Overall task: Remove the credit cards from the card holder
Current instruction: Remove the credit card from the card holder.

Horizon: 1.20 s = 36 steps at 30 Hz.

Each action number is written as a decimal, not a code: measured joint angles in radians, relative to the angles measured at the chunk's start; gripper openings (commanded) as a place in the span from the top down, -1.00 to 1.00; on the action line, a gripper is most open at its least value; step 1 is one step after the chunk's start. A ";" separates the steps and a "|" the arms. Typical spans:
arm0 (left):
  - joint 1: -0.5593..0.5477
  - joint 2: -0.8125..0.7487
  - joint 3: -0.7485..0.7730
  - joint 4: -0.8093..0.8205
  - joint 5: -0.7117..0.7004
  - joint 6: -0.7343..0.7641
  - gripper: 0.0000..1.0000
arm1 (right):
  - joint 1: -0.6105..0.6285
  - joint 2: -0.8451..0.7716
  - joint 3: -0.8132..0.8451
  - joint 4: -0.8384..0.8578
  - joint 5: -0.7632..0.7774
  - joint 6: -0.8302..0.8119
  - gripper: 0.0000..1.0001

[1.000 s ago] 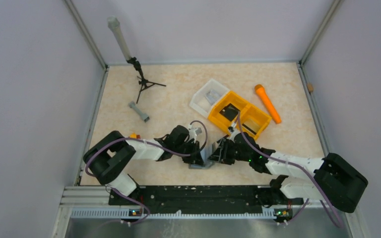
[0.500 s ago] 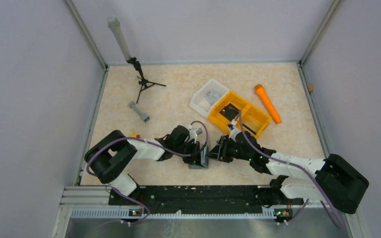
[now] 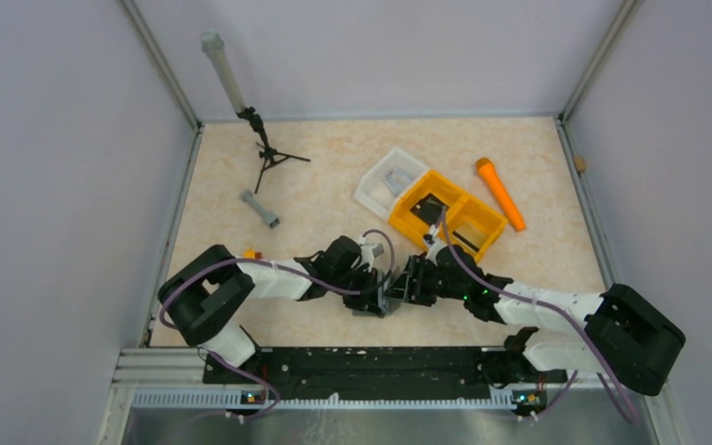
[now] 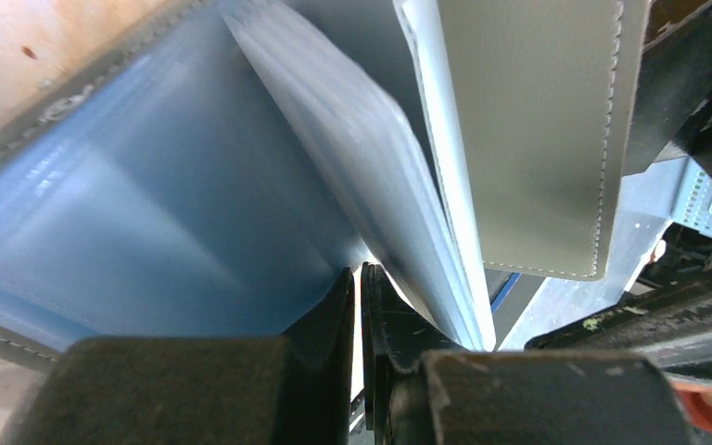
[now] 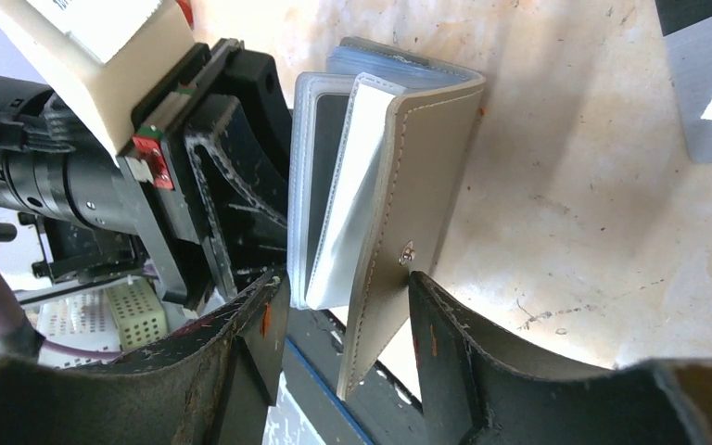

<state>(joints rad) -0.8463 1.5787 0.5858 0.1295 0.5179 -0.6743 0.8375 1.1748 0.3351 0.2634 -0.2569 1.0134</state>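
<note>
We get bright, even light from above with soft shadows; the left wrist view blurs up close, the card holder (image 4: 528, 130) washed pale at center.

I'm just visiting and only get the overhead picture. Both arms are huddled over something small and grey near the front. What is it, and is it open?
Observer: It is the card holder, part open like a book. The right wrist camera shows a grey stitched cover with a snap stud.
Operator: What's inside it?
Observer: A fan of clear plastic sleeves. A dark patch shows through one of them, perhaps a card.
Operator: So who is holding it?
Observer: The left gripper is shut beside the sleeves, with nothing between its fingers. The right gripper has a finger on either side of the cover, but I cannot tell whether it is squeezing.
</note>
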 measured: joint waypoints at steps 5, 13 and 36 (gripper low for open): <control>-0.017 0.000 0.009 -0.036 -0.006 0.006 0.79 | 0.000 0.000 0.000 0.006 -0.001 0.000 -0.05; -0.026 0.001 0.024 -0.062 -0.013 0.015 0.78 | 0.000 0.006 0.000 0.006 -0.003 0.000 -0.15; -0.039 0.010 0.034 -0.063 -0.010 0.014 0.77 | 0.000 0.041 0.001 0.044 -0.020 -0.002 -0.35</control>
<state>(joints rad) -0.8852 1.5887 0.6201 0.0662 0.5079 -0.6601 0.8379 1.2156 0.3359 0.3077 -0.2771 1.0119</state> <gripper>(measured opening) 0.119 0.713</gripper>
